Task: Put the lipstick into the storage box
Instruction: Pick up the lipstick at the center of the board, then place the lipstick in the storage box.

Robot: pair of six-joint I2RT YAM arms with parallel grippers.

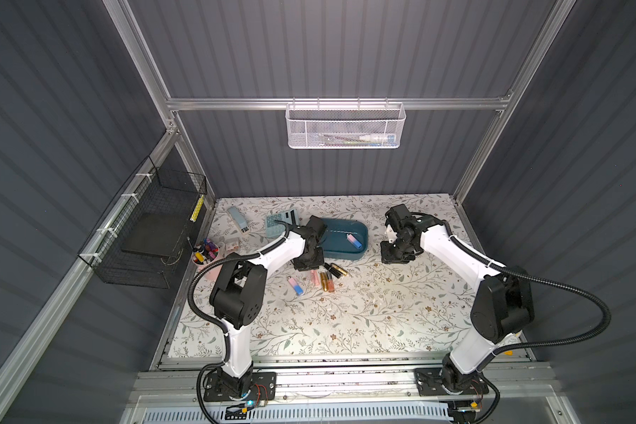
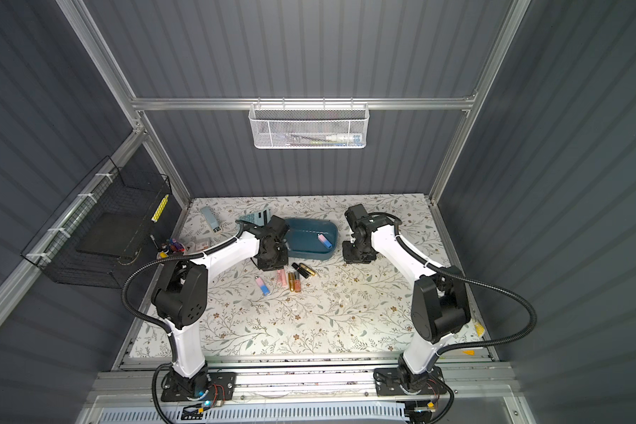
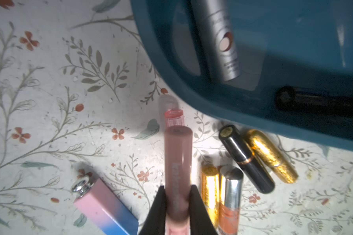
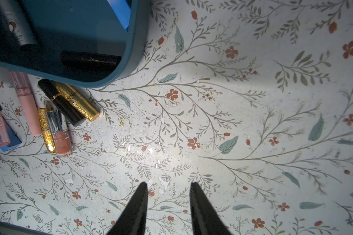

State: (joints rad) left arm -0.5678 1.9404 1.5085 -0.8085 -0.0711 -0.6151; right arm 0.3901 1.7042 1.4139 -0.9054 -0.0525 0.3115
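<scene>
Loose tubes (image 1: 327, 279): clustered mid-frame in a top view, on the flowered tabletop (image 1: 346, 323).
Left gripper (image 3: 177, 187): clamped on a mauve lipstick (image 3: 178, 154), low centre in its wrist view.
Right gripper (image 4: 169, 184): jaws apart over the tabletop.
Storage box (image 1: 342, 257): mid-frame, just above the cluster and the held lipstick, with several tubes inside.

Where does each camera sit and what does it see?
Top views: high overhead, looking down on the table, left arm and right arm.
Left wrist: looks past left fingers, shut on a pink lipstick, toward the storage box.
Right wrist: looks down at the table past open right fingers.
Shared: both wrist views show the storage box and loose lipsticks.
</scene>
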